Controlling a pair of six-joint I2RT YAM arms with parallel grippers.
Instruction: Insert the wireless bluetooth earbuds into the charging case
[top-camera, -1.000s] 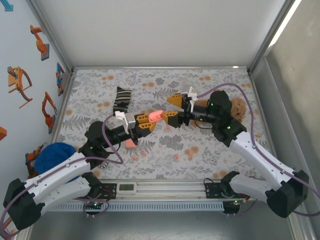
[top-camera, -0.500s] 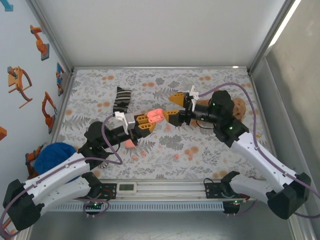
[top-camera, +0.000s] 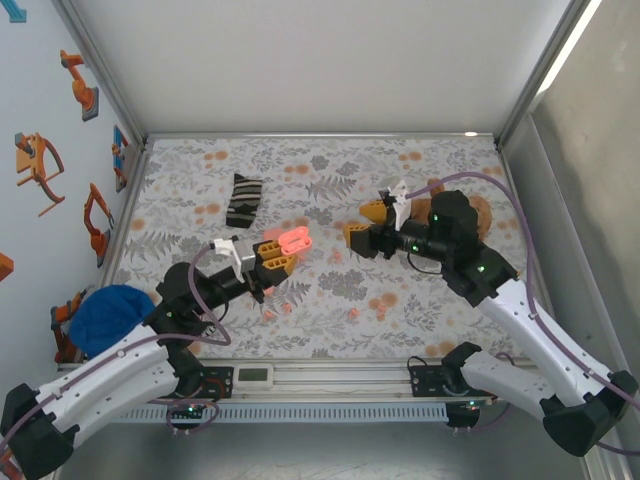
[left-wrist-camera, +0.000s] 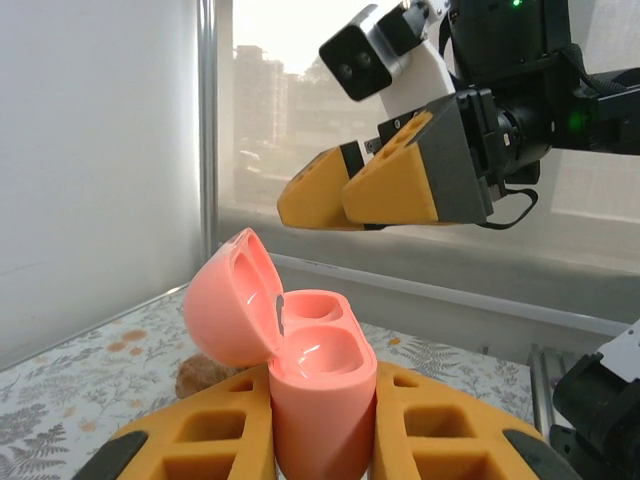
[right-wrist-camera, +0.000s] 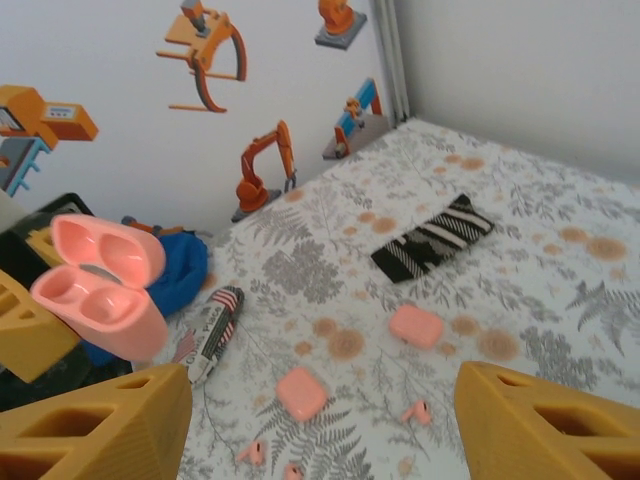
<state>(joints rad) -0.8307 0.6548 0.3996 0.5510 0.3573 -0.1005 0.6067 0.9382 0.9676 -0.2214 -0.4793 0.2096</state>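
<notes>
Earbuds (right-wrist-camera: 418, 412) lie loose on the floral cloth (right-wrist-camera: 560, 290), none seated. Open charging case (left-wrist-camera: 312, 370) is clamped upright in left gripper (left-wrist-camera: 320, 440); right gripper (top-camera: 363, 222) gapes empty nearby. Risk: tiny bud slipping from broad jaws, or case tilting under insertion pressure.

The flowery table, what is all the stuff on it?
Open salmon-pink plastic charging case: one, pink, in left gripper, wells empty.
Closed salmon-pink rounded cases: two, pink, on floral cloth.
Tiny salmon-pink earbuds: at least three, pink, beside closed cases.
Black-and-white striped cloth: one, striped, far-left area.
Blue fabric bundle: one, blue, near-left edge.
Brown soft lump: one, brown, far right.
Left gripper: one, orange fingers, shut on open case.
Right gripper: one, orange fingers, open, empty.
</notes>
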